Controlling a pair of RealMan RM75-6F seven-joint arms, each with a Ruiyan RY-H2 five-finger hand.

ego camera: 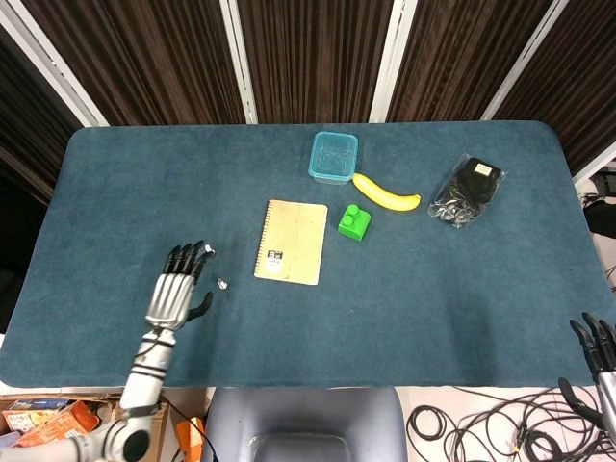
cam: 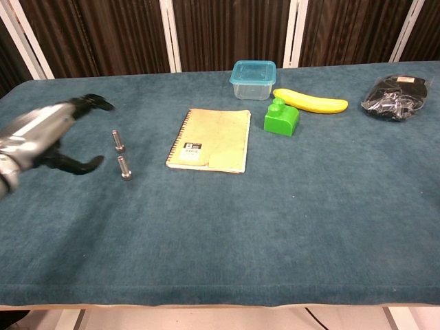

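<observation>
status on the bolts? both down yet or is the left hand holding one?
Done: both bolts stand upright on the cloth left of the notebook, the far bolt and the near bolt apart from each other. In hand: nothing; the left hand is open, beside them, touching neither. Left: notebook, green block, banana and container sit untouched; the right hand hangs off the table edge.

- This looks like a robot lab or test room, not a home.
- A table (ego camera: 462, 308) under plain blue-green felt fills the view.
- At twelve o'clock hangs a dark ribbed curtain (ego camera: 308, 58) crossed by white struts.
- At five o'clock loose black cables (ego camera: 481, 428) lie tangled on the floor.
- At six o'clock a grey chair back (ego camera: 303, 423) stands against the table edge.
</observation>
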